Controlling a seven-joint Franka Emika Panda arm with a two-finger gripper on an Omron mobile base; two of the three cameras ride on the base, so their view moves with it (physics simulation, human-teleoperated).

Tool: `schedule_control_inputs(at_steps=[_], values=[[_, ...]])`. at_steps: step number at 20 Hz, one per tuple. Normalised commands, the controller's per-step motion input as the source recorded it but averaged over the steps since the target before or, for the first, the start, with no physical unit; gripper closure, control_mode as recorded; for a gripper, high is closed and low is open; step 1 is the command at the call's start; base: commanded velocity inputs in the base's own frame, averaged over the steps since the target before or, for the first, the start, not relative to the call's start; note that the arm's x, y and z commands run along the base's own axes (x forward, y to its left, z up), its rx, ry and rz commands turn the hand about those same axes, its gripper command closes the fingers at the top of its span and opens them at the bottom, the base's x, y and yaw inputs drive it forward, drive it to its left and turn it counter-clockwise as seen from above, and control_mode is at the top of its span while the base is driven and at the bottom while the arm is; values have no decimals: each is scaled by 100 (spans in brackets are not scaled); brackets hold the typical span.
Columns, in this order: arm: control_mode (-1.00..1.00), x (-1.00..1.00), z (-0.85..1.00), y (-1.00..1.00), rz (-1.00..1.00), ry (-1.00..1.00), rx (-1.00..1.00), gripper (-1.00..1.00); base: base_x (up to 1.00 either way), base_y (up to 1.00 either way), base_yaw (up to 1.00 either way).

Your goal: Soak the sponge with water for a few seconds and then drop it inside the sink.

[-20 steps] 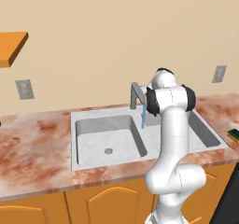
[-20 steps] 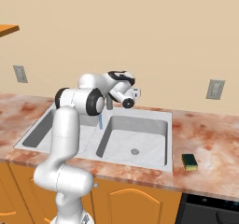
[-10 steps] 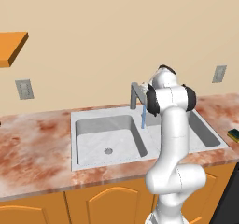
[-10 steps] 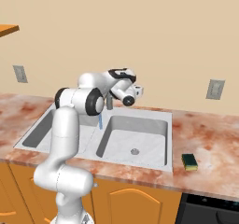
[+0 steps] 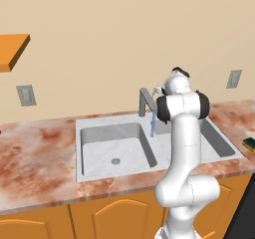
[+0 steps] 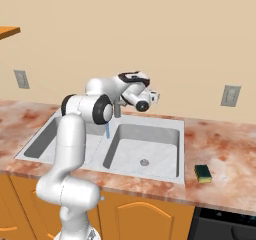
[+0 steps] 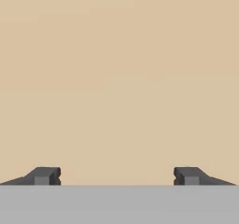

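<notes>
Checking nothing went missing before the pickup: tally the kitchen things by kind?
Sponge: 1
Sink basins: 2
Faucet: 1
Water stream: 1
Wall outlets: 2
Total: 7

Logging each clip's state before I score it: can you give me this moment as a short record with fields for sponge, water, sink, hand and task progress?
sponge: sponge lies on the counter right of the sink, untouched
water: thin blue stream runs from the faucet
sink: double-basin sink, both bowls without objects
hand: hand open and holding nothing, raised above the sink, facing the beige wall
task progress: sponge not yet picked up or soaked
</notes>
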Motion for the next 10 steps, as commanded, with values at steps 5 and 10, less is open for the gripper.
schedule_control_inputs(at_steps=[5,10], values=[[-100,0,66,-18,0,22,2,-100,0,0,0],[-100,-8,61,-17,0,29,3,-100,0,0,0]])
